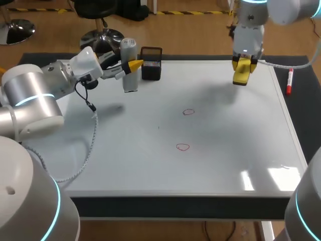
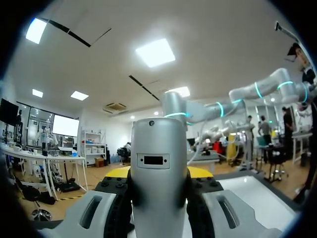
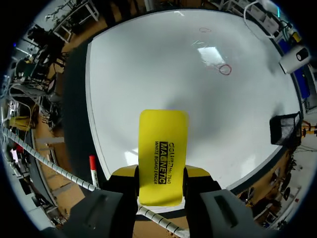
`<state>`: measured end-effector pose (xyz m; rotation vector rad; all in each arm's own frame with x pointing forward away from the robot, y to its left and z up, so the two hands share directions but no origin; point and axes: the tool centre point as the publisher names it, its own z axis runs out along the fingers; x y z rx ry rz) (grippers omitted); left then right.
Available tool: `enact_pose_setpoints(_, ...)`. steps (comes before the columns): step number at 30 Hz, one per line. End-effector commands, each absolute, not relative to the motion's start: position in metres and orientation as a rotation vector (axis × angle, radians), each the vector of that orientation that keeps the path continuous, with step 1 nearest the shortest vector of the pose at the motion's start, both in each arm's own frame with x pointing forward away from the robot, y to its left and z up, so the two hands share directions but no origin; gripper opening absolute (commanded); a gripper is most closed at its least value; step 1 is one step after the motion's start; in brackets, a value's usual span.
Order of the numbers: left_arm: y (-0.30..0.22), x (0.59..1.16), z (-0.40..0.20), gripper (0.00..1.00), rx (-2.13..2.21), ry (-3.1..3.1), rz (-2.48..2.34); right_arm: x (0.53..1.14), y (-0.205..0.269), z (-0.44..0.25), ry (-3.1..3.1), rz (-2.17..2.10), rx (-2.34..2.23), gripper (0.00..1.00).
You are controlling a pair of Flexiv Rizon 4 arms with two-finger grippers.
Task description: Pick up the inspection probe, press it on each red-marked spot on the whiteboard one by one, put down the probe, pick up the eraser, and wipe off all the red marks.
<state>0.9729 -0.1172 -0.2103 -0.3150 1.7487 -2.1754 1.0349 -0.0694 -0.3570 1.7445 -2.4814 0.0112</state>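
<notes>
Head view: left gripper (image 1: 131, 66) fingers clamp an upright silver cylindrical probe (image 1: 129, 49); right gripper (image 1: 242, 70) fingers pinch a yellow rectangular eraser (image 1: 241, 78) above the white whiteboard (image 1: 225, 150).

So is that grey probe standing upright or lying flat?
Upright. The probe stands vertical near the far edge of the whiteboard, the left jaws clasping both sides. Whether its base touches, cannot tell.
</notes>
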Motion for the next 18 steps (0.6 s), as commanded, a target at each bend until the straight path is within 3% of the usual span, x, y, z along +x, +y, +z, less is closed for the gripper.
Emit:
enact_pose_setpoints(1, -0.118, 0.973, -0.21, 0.0, -0.315, 1.744, -2.175, 1.017, -0.049, -0.349, -2.468, 0.055, 1.787, 0.0)
enact_pose_setpoints(18, -0.118, 0.973, -0.21, 0.0, -0.315, 1.744, -2.175, 0.961, 0.04, -0.342, -2.402, 0.034, 2.022, 0.0)
